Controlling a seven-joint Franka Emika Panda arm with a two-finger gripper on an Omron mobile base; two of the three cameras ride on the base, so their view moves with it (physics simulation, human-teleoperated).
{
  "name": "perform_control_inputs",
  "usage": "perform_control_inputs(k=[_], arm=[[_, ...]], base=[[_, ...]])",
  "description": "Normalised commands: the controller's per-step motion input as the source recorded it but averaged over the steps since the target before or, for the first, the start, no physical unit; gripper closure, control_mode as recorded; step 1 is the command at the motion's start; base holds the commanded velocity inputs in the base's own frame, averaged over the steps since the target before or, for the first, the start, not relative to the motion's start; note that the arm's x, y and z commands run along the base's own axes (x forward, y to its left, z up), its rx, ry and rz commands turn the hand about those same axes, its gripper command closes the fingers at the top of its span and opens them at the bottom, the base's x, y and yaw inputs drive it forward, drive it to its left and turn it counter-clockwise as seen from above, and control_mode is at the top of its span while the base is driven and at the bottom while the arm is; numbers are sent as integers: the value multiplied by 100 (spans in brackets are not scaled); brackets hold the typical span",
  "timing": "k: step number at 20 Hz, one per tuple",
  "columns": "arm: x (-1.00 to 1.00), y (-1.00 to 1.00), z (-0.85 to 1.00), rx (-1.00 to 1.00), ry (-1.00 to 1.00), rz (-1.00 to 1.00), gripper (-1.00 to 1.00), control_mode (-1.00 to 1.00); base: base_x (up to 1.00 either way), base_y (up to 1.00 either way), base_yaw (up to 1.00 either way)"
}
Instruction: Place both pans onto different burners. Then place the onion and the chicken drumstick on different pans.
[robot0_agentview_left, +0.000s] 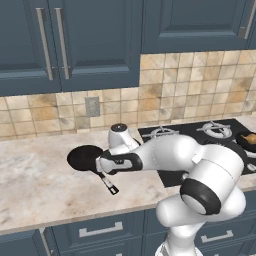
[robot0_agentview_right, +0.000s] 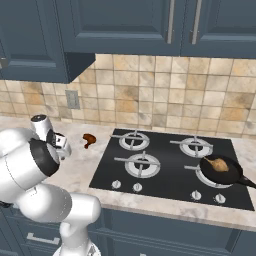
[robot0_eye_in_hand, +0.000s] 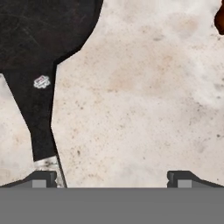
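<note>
- Directly below my gripper (robot0_eye_in_hand: 111, 177), I am looking at pale marbled counter (robot0_eye_in_hand: 140, 109); the two fingertips (robot0_eye_in_hand: 41, 178) are standing as wide apart as they go, with nothing between them.
- Off to one side of the gripper in the hand view, I am seeing one black pan (robot0_eye_in_hand: 39, 30) lying on the counter, its handle (robot0_eye_in_hand: 39, 118) running toward one fingertip, just beside it but not between the jaws.
- From the left base view, I am watching the hand hovering over that pan (robot0_agentview_left: 84, 157), whose handle (robot0_agentview_left: 109, 186) is pointing toward the counter's front edge.
- Beyond the gripper, toward the cooktop (robot0_agentview_right: 170, 172), the chicken drumstick (robot0_agentview_right: 89, 139) is lying on the counter, apart from both pans.
- Well away from the gripper, the other pan (robot0_agentview_right: 222, 170) is sitting on the front right burner (robot0_agentview_right: 212, 179) with the onion (robot0_agentview_right: 218, 163) inside it.
- Nearer the gripper, the front left burner (robot0_agentview_right: 142, 164) is sitting bare.
</note>
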Motion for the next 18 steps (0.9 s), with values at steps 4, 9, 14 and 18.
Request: perform_control_inputs(k=[4, 9, 14, 18], arm=[[-1, 35, 0, 0, 0, 0, -100, -100], [-1, 30, 0, 0, 0, 0, -100, -100], [-8, 28, 0, 0, 3, 0, -100, -100], [-6, 10, 0, 0, 0, 0, -100, -100]], base=[[0, 0, 0], [0, 0, 0], [0, 0, 0], [0, 0, 0]])
